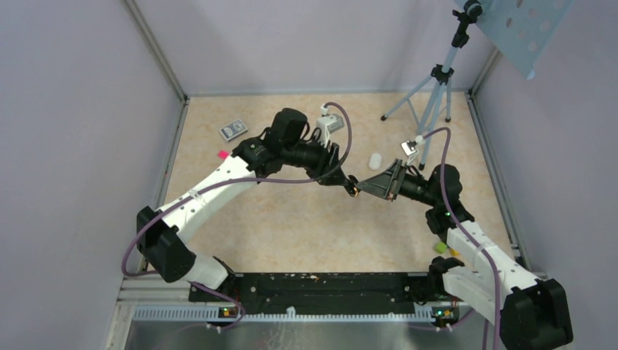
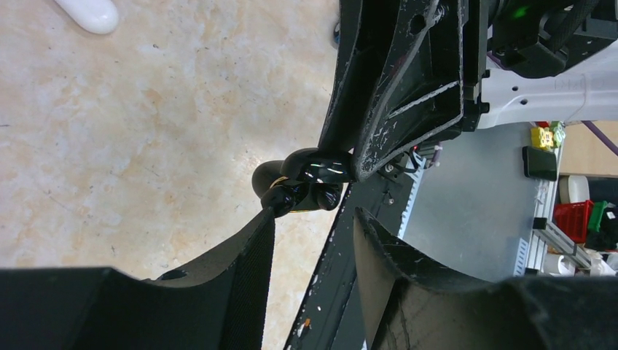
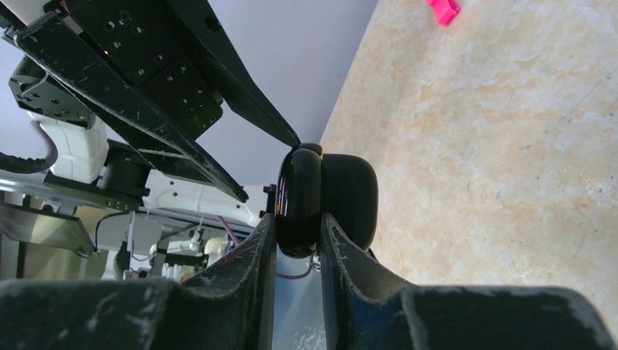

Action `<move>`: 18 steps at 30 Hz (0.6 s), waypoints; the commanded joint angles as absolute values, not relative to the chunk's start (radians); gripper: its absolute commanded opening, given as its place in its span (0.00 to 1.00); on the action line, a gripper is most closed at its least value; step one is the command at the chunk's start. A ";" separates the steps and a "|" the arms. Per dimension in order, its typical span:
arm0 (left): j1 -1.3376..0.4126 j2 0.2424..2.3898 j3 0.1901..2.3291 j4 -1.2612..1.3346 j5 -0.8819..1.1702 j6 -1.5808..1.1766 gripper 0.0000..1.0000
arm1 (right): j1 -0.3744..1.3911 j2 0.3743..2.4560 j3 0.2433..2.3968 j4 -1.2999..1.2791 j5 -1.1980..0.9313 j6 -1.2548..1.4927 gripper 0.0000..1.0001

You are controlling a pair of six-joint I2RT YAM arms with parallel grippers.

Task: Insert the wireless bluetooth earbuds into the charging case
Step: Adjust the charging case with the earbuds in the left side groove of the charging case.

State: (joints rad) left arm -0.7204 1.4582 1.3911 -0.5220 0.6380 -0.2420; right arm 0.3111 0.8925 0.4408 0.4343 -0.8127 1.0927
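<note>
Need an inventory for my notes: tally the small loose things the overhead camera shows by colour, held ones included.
Black, charging case: 1
White, pill-shaped object: 1
Pink, small bit: 1
Grey, flat packet: 1
Green, small block: 1
Yellow, small piece: 1
Total: 6

The top camera hangs high behind the arm bases, looking down and forward over the whole table (image 1: 291,240) from well back; the left wrist camera looks out along its own fingers (image 2: 248,270), very close, toward the near rail; the right wrist camera, equally close, faces the opposite way, toward the left wall; all three views share the mid-table spot where the left gripper (image 2: 315,219) and right gripper (image 3: 296,226) meet at the charging case (image 3: 342,193).
</note>
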 commanded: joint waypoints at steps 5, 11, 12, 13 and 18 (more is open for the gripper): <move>-0.721 1.451 1.382 -0.509 0.671 -0.267 0.48 | 0.305 0.893 0.462 0.490 -0.813 1.084 0.00; -0.720 1.459 1.384 -0.518 0.688 -0.267 0.48 | 0.305 0.894 0.462 0.491 -0.813 1.082 0.00; -0.721 1.462 1.386 -0.518 0.695 -0.267 0.47 | 0.305 0.894 0.463 0.490 -0.813 1.083 0.00; -0.721 1.463 1.384 -0.517 0.700 -0.267 0.47 | 0.305 0.895 0.464 0.491 -0.813 1.083 0.00; -0.721 1.461 1.385 -0.512 0.728 -0.277 0.48 | 0.305 0.893 0.463 0.489 -0.811 1.081 0.00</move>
